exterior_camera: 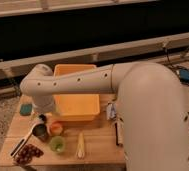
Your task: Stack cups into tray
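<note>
The hand [41, 120], spread wide and empty, hangs just above the dark grey cup [38, 132]; the yellow tray [78, 114] sits close behind.

Dim, warm indoor light falls from above on the wooden table [98, 144], while the far background band stays almost black. The yellow-orange tray [76, 67] is the brightest colour, with no glare on it. The robot arm [148, 110], huge at the near right, looks soft and stretched so close to the lens. The gripper [41, 119], at the near left just above the dark grey cup [39, 132], hangs blurred in the arm's shade.
</note>
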You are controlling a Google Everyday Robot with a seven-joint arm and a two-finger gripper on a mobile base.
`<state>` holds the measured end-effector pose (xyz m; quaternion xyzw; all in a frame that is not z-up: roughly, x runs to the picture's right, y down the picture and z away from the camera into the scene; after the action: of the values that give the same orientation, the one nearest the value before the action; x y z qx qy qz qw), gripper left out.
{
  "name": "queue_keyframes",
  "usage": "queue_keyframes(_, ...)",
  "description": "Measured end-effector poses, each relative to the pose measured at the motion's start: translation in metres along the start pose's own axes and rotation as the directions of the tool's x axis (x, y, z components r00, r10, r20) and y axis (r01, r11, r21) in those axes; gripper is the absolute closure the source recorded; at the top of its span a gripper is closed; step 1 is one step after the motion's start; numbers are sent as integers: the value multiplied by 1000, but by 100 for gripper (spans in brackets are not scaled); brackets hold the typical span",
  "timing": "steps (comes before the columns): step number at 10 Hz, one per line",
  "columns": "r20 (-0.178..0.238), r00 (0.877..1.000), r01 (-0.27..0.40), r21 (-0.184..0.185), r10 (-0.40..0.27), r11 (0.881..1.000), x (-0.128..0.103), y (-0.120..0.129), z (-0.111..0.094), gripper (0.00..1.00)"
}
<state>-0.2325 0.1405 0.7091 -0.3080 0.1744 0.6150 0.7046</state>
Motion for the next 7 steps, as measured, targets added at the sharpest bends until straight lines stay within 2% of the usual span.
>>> queue_keyframes(2,-30,999,38,2,-38,999,13,-7,19,20)
queue_keyframes(4,-59,993,101,11,-100,995,28,-1,39,20)
queue_keyframes(7,-84,988,133,30,-131,991,35,-5,53,20)
